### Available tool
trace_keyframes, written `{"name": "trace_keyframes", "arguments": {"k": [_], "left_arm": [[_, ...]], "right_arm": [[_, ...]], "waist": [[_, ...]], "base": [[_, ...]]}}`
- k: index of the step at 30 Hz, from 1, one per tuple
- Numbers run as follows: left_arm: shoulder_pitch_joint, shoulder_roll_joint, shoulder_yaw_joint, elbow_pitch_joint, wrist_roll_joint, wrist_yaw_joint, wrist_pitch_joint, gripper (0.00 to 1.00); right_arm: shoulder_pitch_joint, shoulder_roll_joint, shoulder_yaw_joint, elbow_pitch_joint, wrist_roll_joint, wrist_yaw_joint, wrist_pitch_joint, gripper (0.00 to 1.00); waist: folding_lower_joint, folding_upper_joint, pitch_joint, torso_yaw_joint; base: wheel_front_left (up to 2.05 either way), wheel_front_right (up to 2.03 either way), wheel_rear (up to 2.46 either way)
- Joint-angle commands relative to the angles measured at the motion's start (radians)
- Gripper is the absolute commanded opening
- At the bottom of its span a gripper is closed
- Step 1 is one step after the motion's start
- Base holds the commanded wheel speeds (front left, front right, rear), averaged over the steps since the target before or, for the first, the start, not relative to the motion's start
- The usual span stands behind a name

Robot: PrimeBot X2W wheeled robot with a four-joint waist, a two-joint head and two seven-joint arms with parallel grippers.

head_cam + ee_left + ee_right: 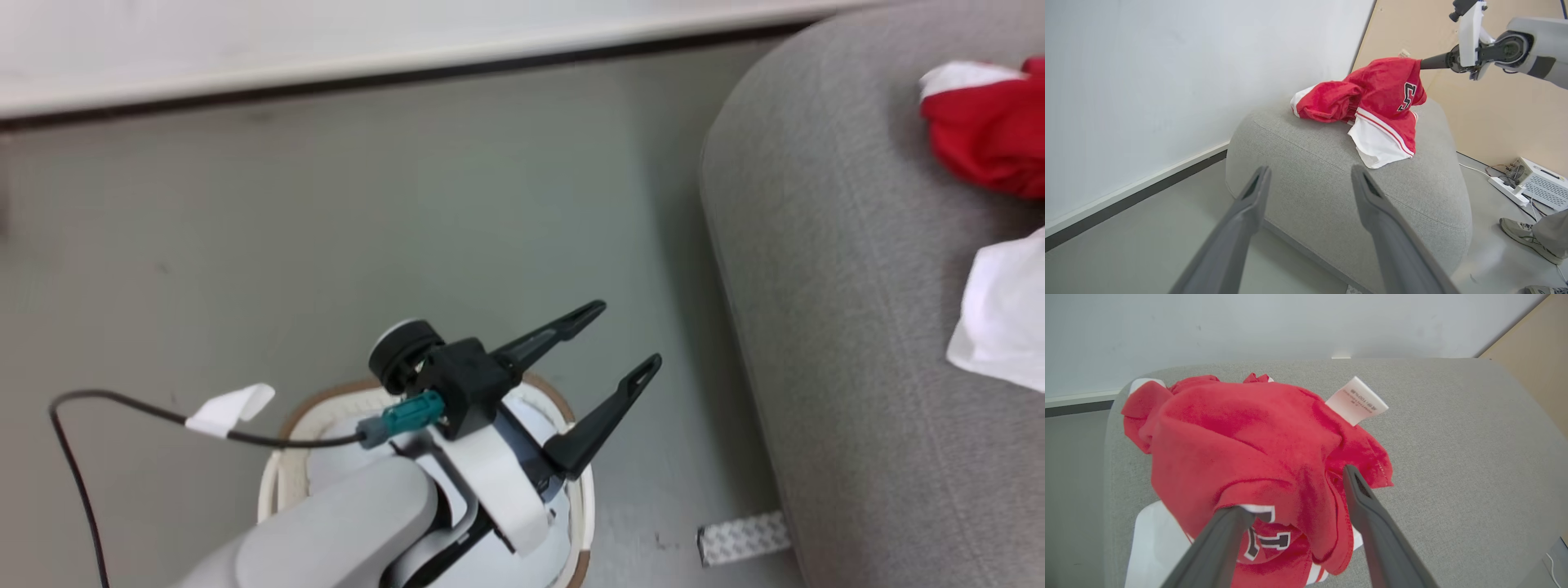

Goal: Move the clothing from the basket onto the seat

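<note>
Grey-green floor (408, 204) and a white wall (326, 49) with a dark skirting take up most of the head view, and the big grey seat (857, 327) bulges in from one side. On top of the seat, at its far edge, you can see a bit of the red jersey (992, 139) and a white cloth (1004, 310). The left gripper (629, 335) hangs off to the side of the seat, fingers spread with nothing in them, right above the laundry basket (282, 457). The arm hides the inside of the basket, so I can't tell what's left in there. From the left wrist camera the same spread fingers aim at the seat's front, and the jersey (1372, 94) is heaped on the seat's crown with the right gripper (1419, 63) poking into its high end. Someone's shoe (1523, 239) and a power strip (1504, 190) sit on the floor beyond the seat. The right wrist camera is the telling one: the right gripper (1292, 490) has its fingers wide apart, not pinching, but the jersey drapes over one finger and bunches between both, care label (1357, 401) sticking up, one end of the jersey right by the seat's edge. So I'd call this the drop-off step. To do it well I'd keep the fingers wide and pull straight up and back, slowly, so the hooked fold slides off rather than dragging the jersey toward the seat's edge.
</note>
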Motion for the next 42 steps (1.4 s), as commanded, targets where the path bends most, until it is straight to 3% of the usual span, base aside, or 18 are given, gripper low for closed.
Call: {"name": "trace_keyframes", "arguments": {"k": [1, 6, 12, 19, 21, 24, 27, 30, 32, 37, 42], "left_arm": [[0.021, -0.002, 0.003, 0.006, -0.006, 0.002, -0.011, 1.0], [0.072, 0.001, 0.029, 0.013, -0.028, 0.022, -0.033, 1.0], [0.141, 0.043, 0.127, 0.002, -0.066, 0.087, -0.047, 1.0], [0.25, 0.126, 0.292, -0.06, -0.081, 0.151, -0.052, 1.0], [0.294, 0.142, 0.337, -0.077, -0.065, 0.173, -0.051, 1.0], [0.368, 0.149, 0.401, -0.081, -0.039, 0.214, -0.051, 1.0], [0.437, 0.14, 0.448, -0.069, -0.015, 0.232, -0.052, 1.0], [0.508, 0.104, 0.519, -0.072, -0.005, 0.21, -0.052, 1.0], [0.576, 0.07, 0.594, -0.049, 0.027, 0.212, -0.052, 1.0], [0.692, 0.01, 0.715, -0.027, 0.07, 0.211, -0.052, 1.0], [0.774, -0.055, 0.821, -0.038, 0.122, 0.161, -0.052, 1.0]], "right_arm": [[0.025, -0.027, 0.001, -0.02, 0.012, -0.003, 0.021, 1.0], [0.117, -0.048, -0.007, -0.197, 0.053, -0.002, 0.119, 1.0], [0.178, -0.017, -0.029, -0.44, 0.064, -0.002, 0.162, 1.0], [0.21, 0.109, -0.011, -0.592, 0.014, -0.002, 0.094, 1.0], [0.232, 0.127, 0.01, -0.621, -0.046, -0.002, 0.04, 1.0], [0.29, 0.213, 0.021, -0.643, -0.094, -0.002, -0.061, 1.0], [0.361, 0.308, 0.013, -0.66, -0.144, -0.003, -0.15, 1.0], [0.44, 0.411, -0.02, -0.665, -0.211, -0.003, -0.235, 1.0], [0.515, 0.523, -0.037, -0.653, -0.251, -0.002, -0.307, 1.0], [0.598, 0.624, 0.01, -0.6, -0.292, -0.002, -0.423, 1.0], [0.639, 0.645, 0.077, -0.53, -0.328, -0.002, -0.538, 1.0]], "waist": [[-0.0001, 0.0, -0.071, 0.0], [-0.0001, 0.0, -0.18, 0.026], [-0.0001, 0.0, -0.296, 0.074], [-0.0001, 0.0, -0.401, 0.145], [-0.0001, 0.0, -0.417, 0.167], [-0.0001, 0.0, -0.431, 0.195], [-0.0001, 0.0, -0.441, 0.213], [-0.0001, 0.0, -0.446, 0.223], [-0.0001, 0.0, -0.448, 0.222], [-0.0001, 0.0, -0.445, 0.192], [-0.0001, 0.0, -0.439, 0.174]], "base": [[0.0, 0.0, 0.0], [0.0, 0.0, 0.0], [0.0, 0.0, 0.0], [0.0, 0.0, 0.0], [0.0, 0.0, 0.0], [0.0, 0.0, 0.0], [0.0, 0.0, 0.0], [0.0, 0.0, 0.0], [0.0, 0.0, 0.0], [0.0, 0.0, 0.0], [0.0, 0.0, 0.0]]}}
